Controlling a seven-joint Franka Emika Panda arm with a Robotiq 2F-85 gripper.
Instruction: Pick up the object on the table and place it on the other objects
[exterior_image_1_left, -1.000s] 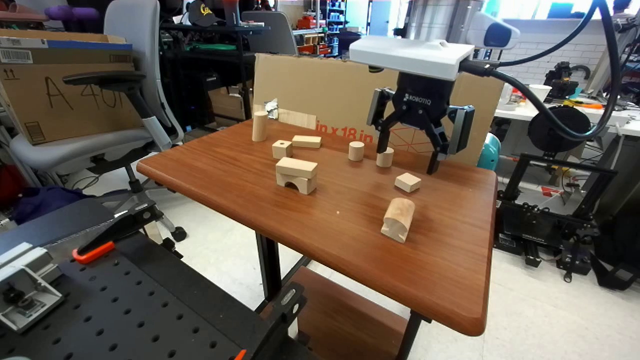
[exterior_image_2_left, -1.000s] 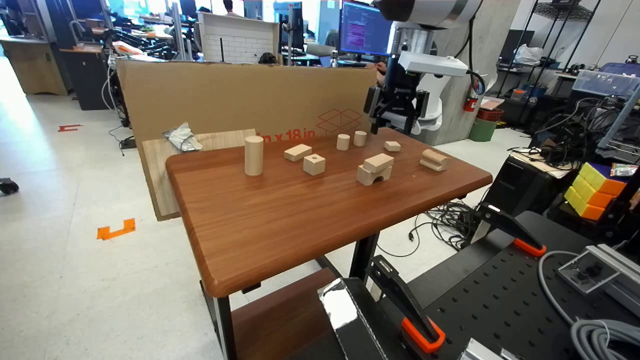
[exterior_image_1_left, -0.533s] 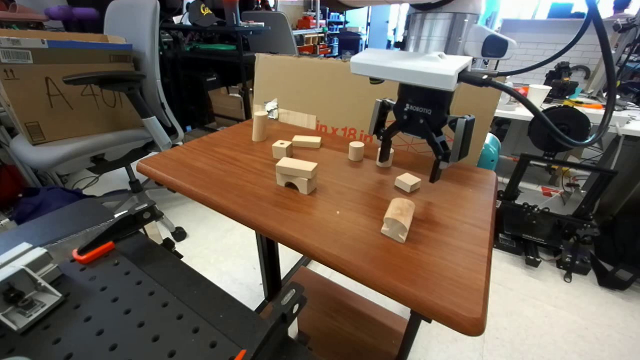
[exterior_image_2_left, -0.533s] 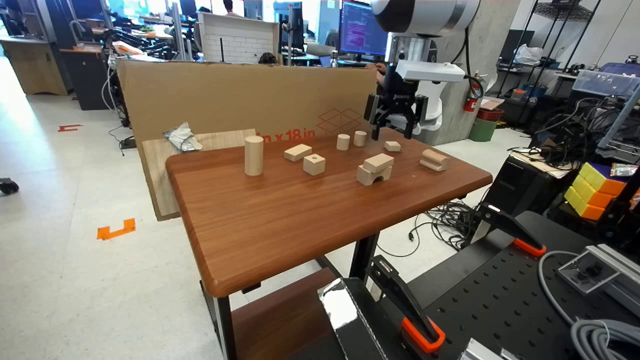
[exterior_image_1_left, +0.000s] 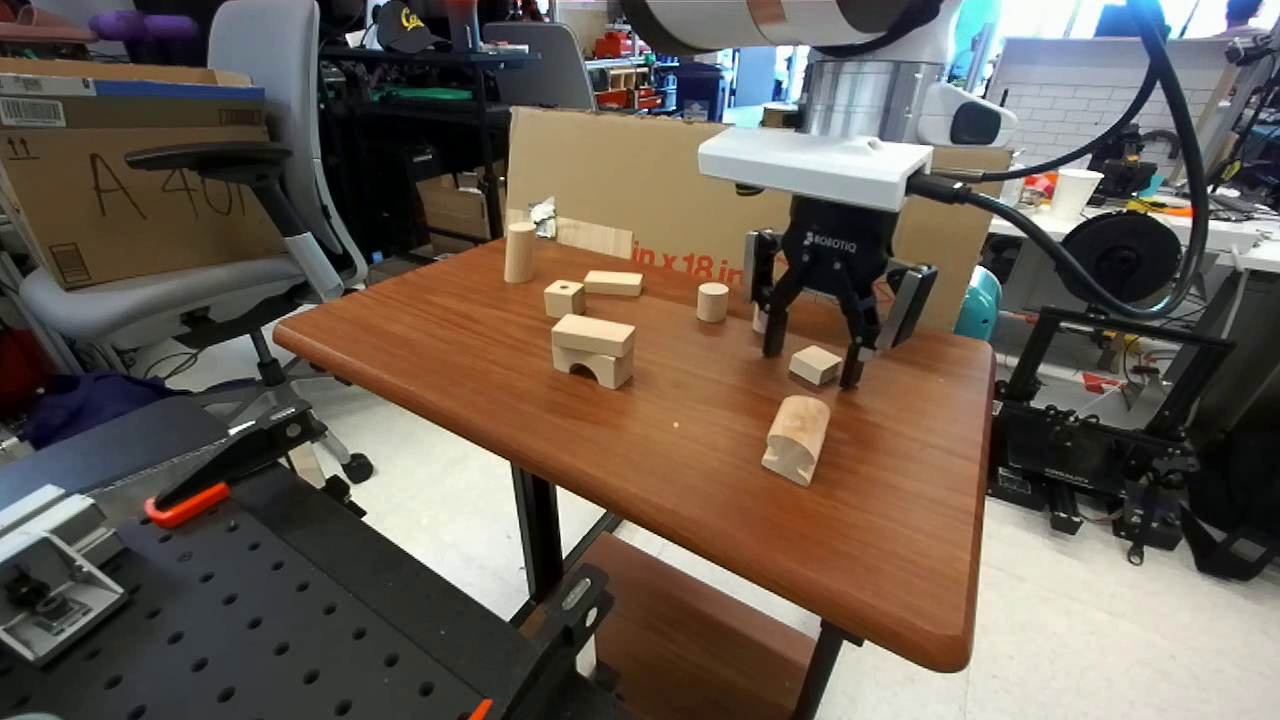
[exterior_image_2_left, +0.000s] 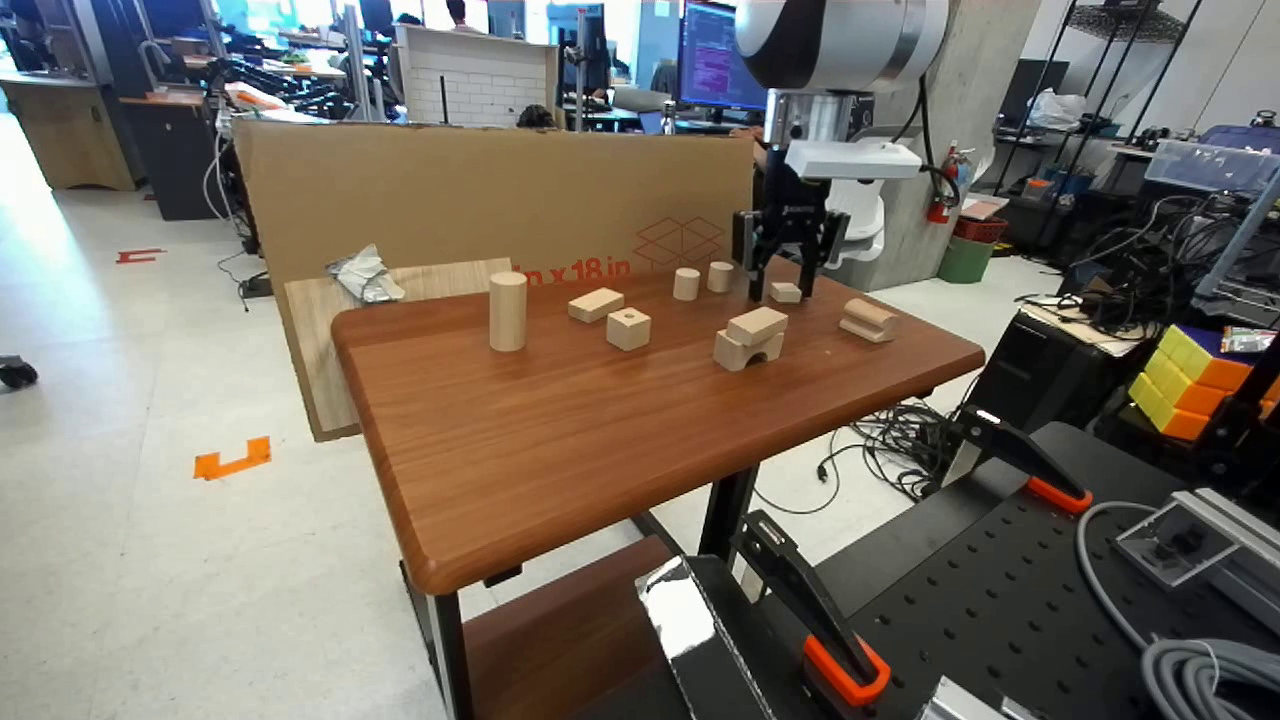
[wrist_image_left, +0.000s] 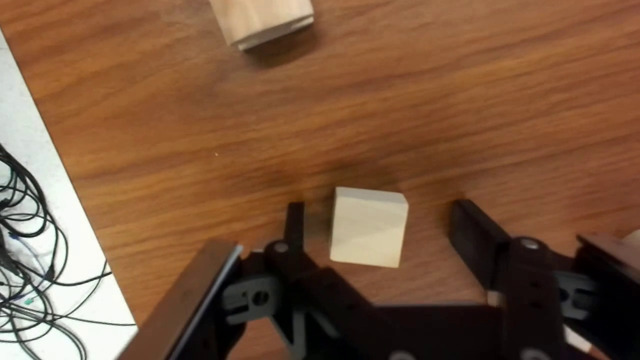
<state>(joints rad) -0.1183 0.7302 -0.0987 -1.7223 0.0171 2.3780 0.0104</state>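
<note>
The object, a small pale wooden block, lies on the table in both exterior views (exterior_image_1_left: 814, 365) (exterior_image_2_left: 785, 292). It also shows in the wrist view (wrist_image_left: 369, 229). My gripper (exterior_image_1_left: 811, 361) is open and low over it, with one finger on each side. In the wrist view (wrist_image_left: 378, 210) gaps show between the block and both fingers, the wider one on the right. The other objects, an arch-shaped block (exterior_image_1_left: 611, 371) with an oblong block (exterior_image_1_left: 592, 335) lying on top, stand apart from the gripper, and this pile shows in an exterior view too (exterior_image_2_left: 735, 353).
A half-round block (exterior_image_1_left: 797, 440) lies close to the small block, also in the wrist view (wrist_image_left: 265, 20). Two short cylinders (exterior_image_2_left: 686, 284) (exterior_image_2_left: 720, 277), a cube with a hole (exterior_image_2_left: 628, 328), a flat block (exterior_image_2_left: 596, 304) and a tall cylinder (exterior_image_2_left: 508, 312) stand on the table. Cardboard (exterior_image_2_left: 480, 200) stands behind.
My gripper has moved down from above the table to around the small block, and its fingers are somewhat closer together. The blocks have not moved.
</note>
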